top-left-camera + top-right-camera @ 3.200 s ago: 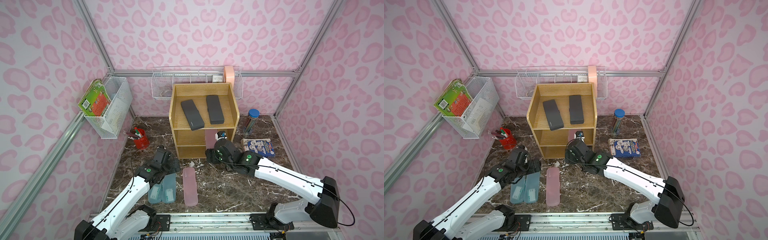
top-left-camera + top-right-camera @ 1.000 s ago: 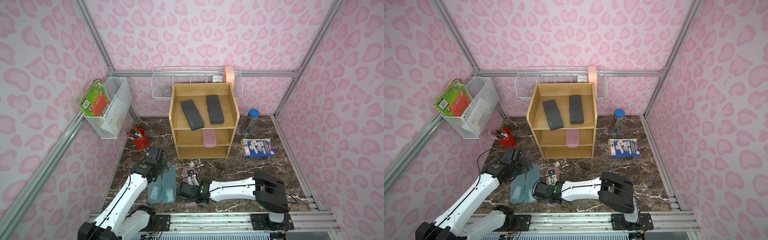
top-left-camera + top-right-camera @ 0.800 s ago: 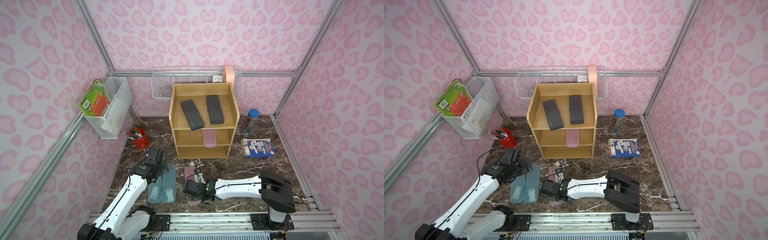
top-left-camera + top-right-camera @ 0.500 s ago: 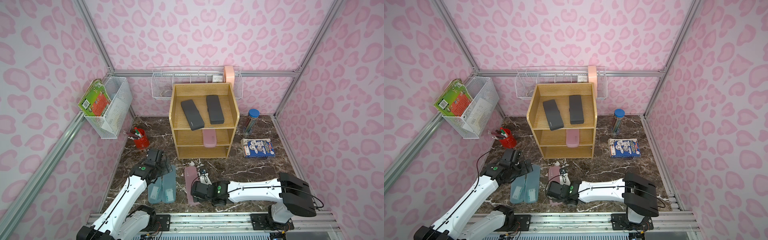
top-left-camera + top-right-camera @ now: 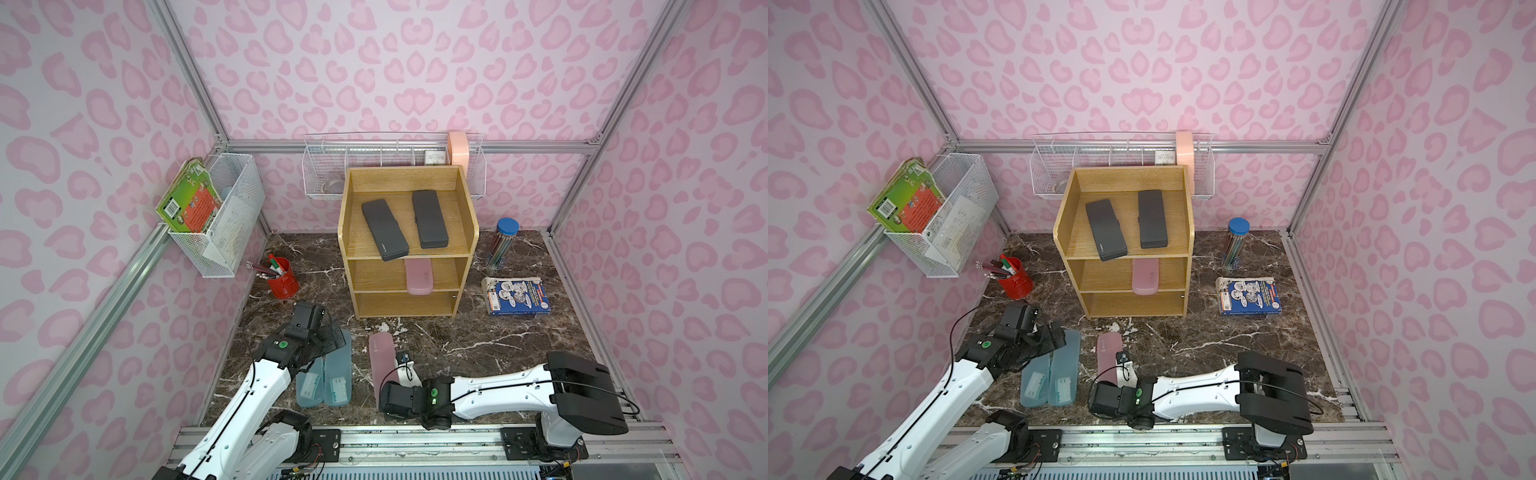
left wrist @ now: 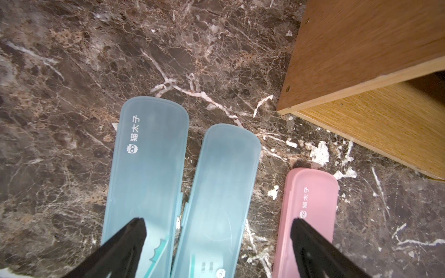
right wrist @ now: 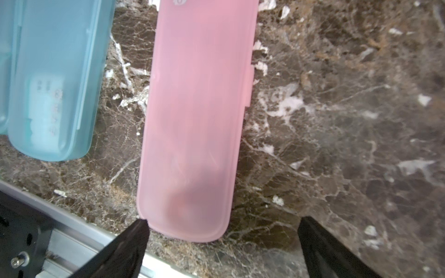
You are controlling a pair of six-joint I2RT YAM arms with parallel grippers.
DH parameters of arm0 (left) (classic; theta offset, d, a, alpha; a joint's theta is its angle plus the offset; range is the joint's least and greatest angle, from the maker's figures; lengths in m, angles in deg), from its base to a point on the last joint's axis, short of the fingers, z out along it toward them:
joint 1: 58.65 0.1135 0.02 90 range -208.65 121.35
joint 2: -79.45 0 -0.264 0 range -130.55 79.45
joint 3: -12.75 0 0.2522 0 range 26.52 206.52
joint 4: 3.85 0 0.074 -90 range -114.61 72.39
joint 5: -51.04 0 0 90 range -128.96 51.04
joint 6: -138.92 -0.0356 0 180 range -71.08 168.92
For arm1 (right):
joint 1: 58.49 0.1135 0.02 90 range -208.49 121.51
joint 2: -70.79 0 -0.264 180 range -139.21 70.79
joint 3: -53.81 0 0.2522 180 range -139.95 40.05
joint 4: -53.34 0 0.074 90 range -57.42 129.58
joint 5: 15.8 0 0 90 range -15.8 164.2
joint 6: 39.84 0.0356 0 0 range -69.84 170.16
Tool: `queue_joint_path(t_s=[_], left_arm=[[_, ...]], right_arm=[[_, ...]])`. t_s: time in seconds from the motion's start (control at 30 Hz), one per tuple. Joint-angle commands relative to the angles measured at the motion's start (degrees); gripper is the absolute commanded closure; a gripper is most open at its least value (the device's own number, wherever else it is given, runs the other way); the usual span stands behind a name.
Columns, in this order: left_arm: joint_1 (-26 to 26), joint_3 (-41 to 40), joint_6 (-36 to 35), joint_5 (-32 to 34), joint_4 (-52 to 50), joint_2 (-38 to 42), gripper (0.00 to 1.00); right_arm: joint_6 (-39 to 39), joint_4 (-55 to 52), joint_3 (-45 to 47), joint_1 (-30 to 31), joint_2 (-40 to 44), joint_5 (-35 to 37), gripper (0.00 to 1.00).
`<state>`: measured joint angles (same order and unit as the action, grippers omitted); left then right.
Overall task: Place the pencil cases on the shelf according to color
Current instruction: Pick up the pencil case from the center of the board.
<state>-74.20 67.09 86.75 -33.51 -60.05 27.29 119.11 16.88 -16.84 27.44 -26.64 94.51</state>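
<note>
Flanking the near end of the loose pink case (image 7: 197,120), the right gripper (image 7: 222,222) has its jaws spread wide and holds nothing.
That case lies flat on the marble table (image 5: 478,345) in front of the shelf (image 5: 468,232), beside two teal cases (image 5: 338,376). The left gripper (image 6: 218,221) hangs over those, also wide open and empty. Two black cases (image 5: 384,235) sit on the top tier, and another pink case (image 5: 419,276) sits on the middle one.
</note>
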Motion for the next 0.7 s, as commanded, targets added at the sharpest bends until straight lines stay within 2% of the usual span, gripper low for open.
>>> queue_joint_path(t_s=[0.0,0.27,0.37,0.67], left_arm=[[-0.13,-0.04,0.66,-0.88,-0.2,0.28,0.01],[-0.23,-0.15,0.12,-1.06,-0.81,1.25,0.01],[-0.25,0.75,-0.12,0.72,-2.13,1.77,0.01],[-0.24,1.72,0.0,0.23,-1.59,1.89,0.01]], right_arm=[[1.32,0.37,-0.14,0.32,-0.83,0.52,0.01],[-0.48,-0.53,-4.82,0.25,-4.36,0.76,0.01],[-0.58,0.15,-5.82,-0.46,-6.46,-1.42,0.01],[-0.63,3.59,-3.65,-1.99,-9.56,-4.89,0.01]])
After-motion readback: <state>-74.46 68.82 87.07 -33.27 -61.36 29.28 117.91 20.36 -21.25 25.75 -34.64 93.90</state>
